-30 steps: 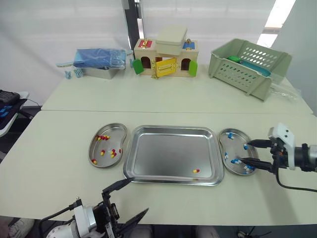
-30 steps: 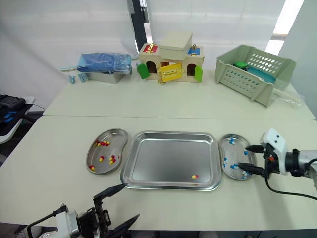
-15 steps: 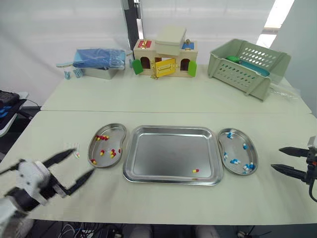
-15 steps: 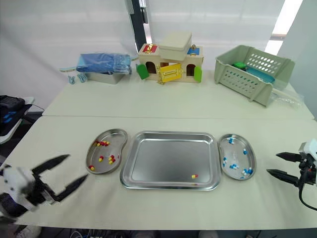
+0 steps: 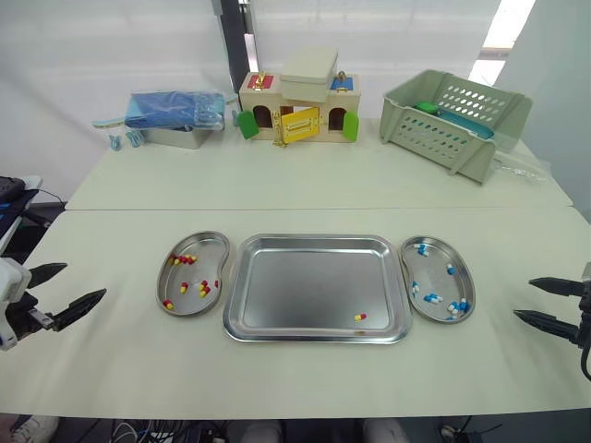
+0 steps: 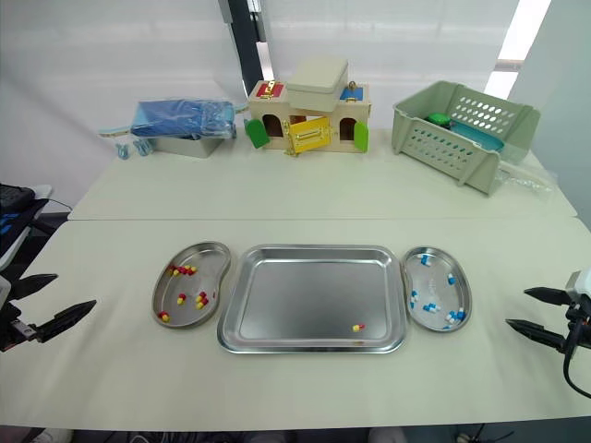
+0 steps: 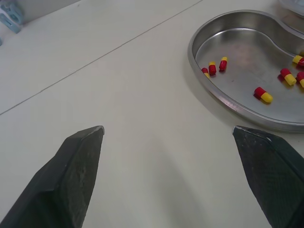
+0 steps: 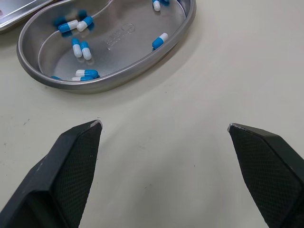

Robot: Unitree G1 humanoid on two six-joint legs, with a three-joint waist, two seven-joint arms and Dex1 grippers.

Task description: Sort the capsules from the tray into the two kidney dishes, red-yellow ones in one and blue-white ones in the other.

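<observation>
A tray (image 5: 314,240) sat at the middle of the table's (image 5: 314,185) front half, with the left kidney dish (image 5: 211,253) just beside its left edge and the right kidney dish (image 5: 435,275) just beside its right edge. Capsules (image 5: 185,260) lay in both dishes, and a single capsule (image 5: 360,317) lay in the tray near its front right corner. Along the table's back edge stood a tin (image 5: 175,136) at the left, a toy house (image 5: 297,111) in the middle and a basket (image 5: 452,125) toward the right corner. The left gripper (image 5: 85,280) hung at the table's left edge, the right gripper (image 5: 522,297) at its right edge.
</observation>
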